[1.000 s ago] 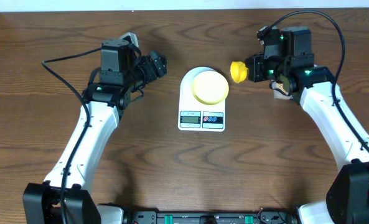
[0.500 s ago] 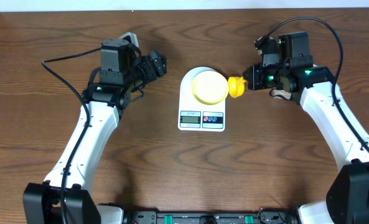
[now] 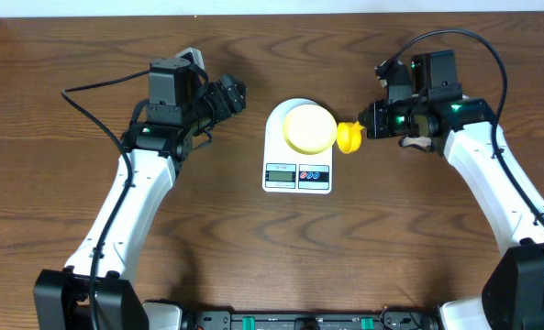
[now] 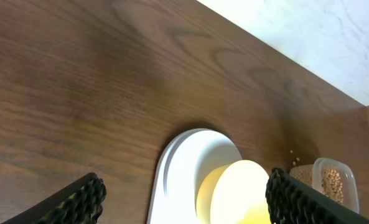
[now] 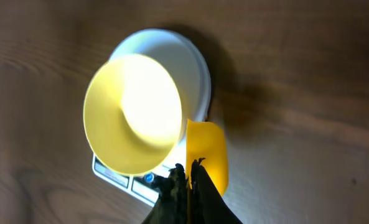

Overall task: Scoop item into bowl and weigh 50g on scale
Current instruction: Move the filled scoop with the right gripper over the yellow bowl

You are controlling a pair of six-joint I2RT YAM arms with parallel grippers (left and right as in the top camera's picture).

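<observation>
Right pincer (image 5: 189, 171) is clamped on yellow scoop (image 3: 349, 137); scoop head is held just beside rim of bowl (image 3: 309, 128). Bowl is seated on scale (image 3: 297, 174). Beans (image 4: 331, 180) are seen in clear container (image 4: 351, 186) beyond scale. Left pincer (image 3: 233, 95) is held apart, its 2 fingers clear of scale.

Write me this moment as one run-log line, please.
right fingers: shut on scoop | scoop: beside bowl rim | bowl: on scale | left fingers: open, clear of scale
</observation>
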